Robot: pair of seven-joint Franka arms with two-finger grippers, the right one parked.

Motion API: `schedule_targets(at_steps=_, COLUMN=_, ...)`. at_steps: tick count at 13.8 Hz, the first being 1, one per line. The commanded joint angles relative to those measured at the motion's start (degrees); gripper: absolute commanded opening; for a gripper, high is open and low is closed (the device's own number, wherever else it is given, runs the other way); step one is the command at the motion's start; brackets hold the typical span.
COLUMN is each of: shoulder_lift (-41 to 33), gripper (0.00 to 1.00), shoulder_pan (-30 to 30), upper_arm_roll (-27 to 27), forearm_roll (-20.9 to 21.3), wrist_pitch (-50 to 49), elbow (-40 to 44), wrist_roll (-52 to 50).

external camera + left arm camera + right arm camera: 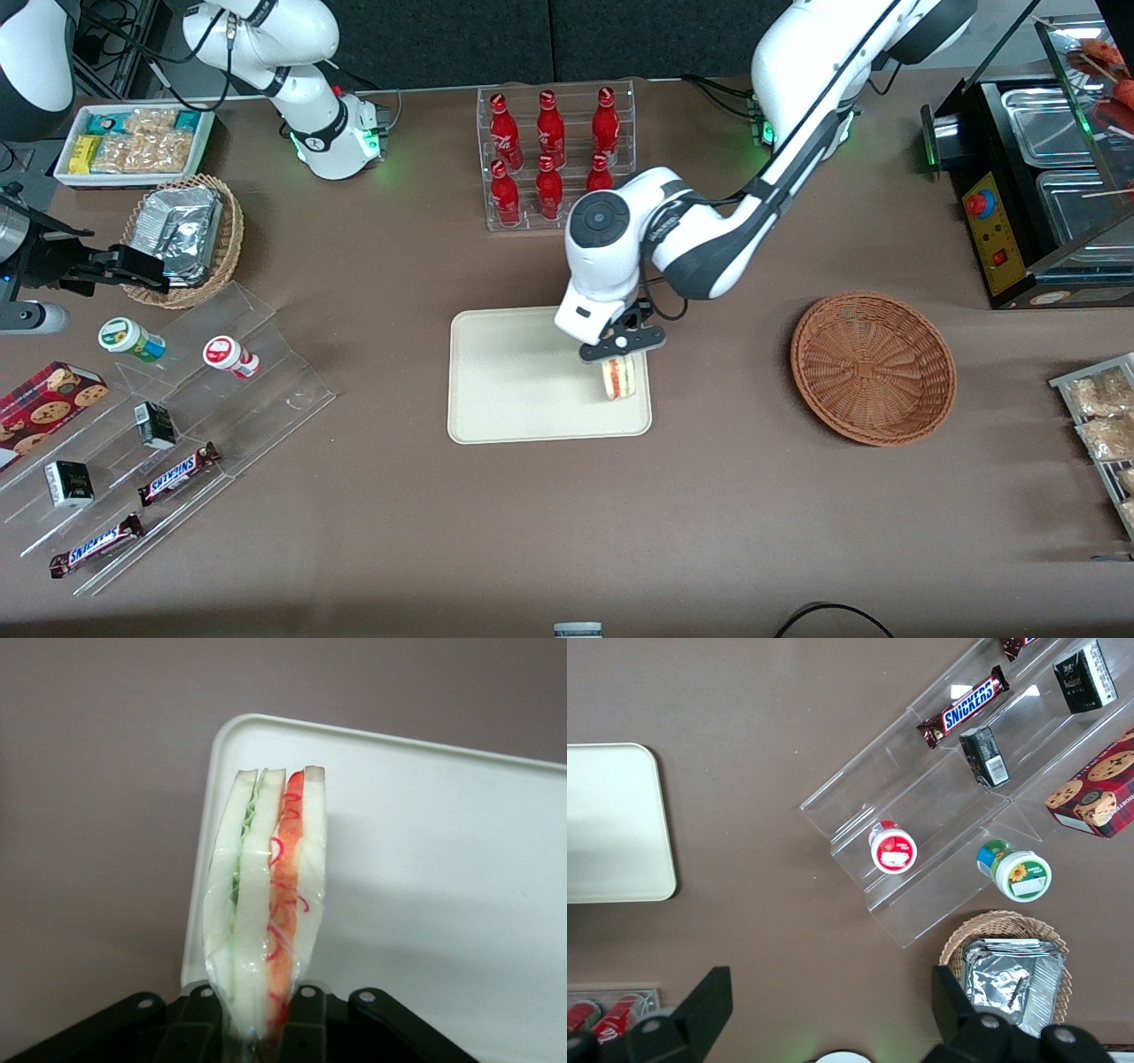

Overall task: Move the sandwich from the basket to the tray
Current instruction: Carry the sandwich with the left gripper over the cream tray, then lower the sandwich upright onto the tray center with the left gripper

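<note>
1. The hand (622, 351) hangs over the tray (514, 381), above the tray's end that lies toward the working arm's end of the tabletop (567, 532).
2. Its fingers are clamped on the sandwich (619, 378). The wrist view shows the wrapped wedge (266, 904) pinched between the two black fingers (199, 1028), its cut side showing green filling in one half and red in the other.
3. The sandwich stands on edge over the tray near the rim. Whether its lower edge touches the tray surface cannot be told.
4. In the wrist view the sandwich sits over a rounded corner of the tray (425, 859), with brown tabletop beside it.
5. The round reddish-brown basket (873, 367) sits well apart from the tray, toward the working arm's end of the tabletop, and holds nothing.
6. A clear rack of red bottles (554, 155) stands farther from the front camera than the tray.
7. Toward the parked arm's end, a paler wicker basket with foil packets (183, 237) sits near a clear tiered stand holding Snickers bars (177, 474).
</note>
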Motion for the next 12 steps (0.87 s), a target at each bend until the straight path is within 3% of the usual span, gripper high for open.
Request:
schedule_targets(at_steps=1, shoulder_lift=2.80, gripper=0.17, shoulder_pan=-3.02, upper_arm_roll=0.64, forearm_roll=2.53, wrist_pitch=2.18, elbow=2.43, wrist_roll=-0.52)
schedule_targets(at_steps=3, shoulder_lift=5.53, gripper=0.17, shoulder_pan=-3.55, upper_arm_roll=0.55, forearm_roll=4.82, wrist_pitch=2.54, elbow=4.10, wrist_roll=-1.05)
schedule_targets(at_steps=12, shoulder_lift=10.02, gripper=0.18, shoulder_pan=-4.61, upper_arm_roll=1.61, forearm_roll=7.19, wrist_pitch=4.74, elbow=5.51, wrist_roll=-0.87)
